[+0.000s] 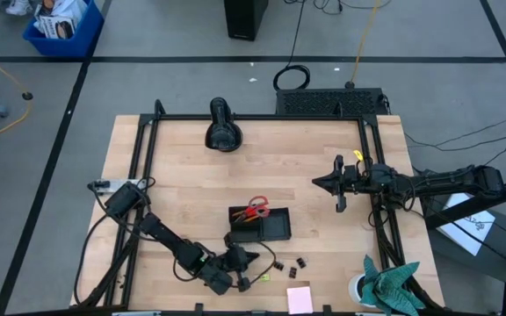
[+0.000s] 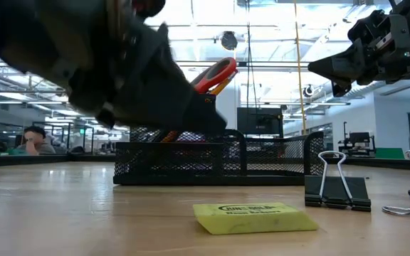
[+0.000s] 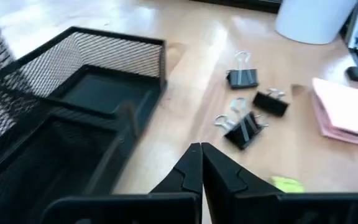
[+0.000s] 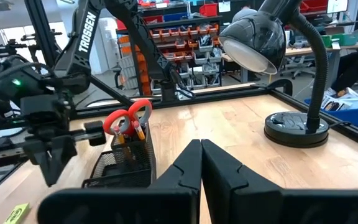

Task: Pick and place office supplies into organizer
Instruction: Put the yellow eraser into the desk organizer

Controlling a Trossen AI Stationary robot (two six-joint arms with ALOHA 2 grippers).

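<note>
The black mesh organizer point(image 1: 266, 226) stands mid-table. Red-handled scissors point(image 1: 257, 208) and orange pencils point(image 4: 138, 132) stick up from its cup end. Three black binder clips point(image 3: 244, 127) lie on the wood near it, along with a small yellow piece point(image 2: 255, 217) and a pink sticky pad point(image 1: 299, 298). My left gripper point(image 3: 201, 150) is shut and empty, raised just off the organizer's near-left corner. My right gripper point(image 4: 201, 146) is shut and empty, hovering over the table's right part, well away from the organizer. I see no black pens.
A black desk lamp point(image 1: 222, 130) stands at the table's far middle. A teal cloth with a white cup point(image 1: 385, 283) sits at the near right corner. A black frame rail point(image 1: 369, 175) runs along the table's sides. Bare wood lies between the organizer and the lamp.
</note>
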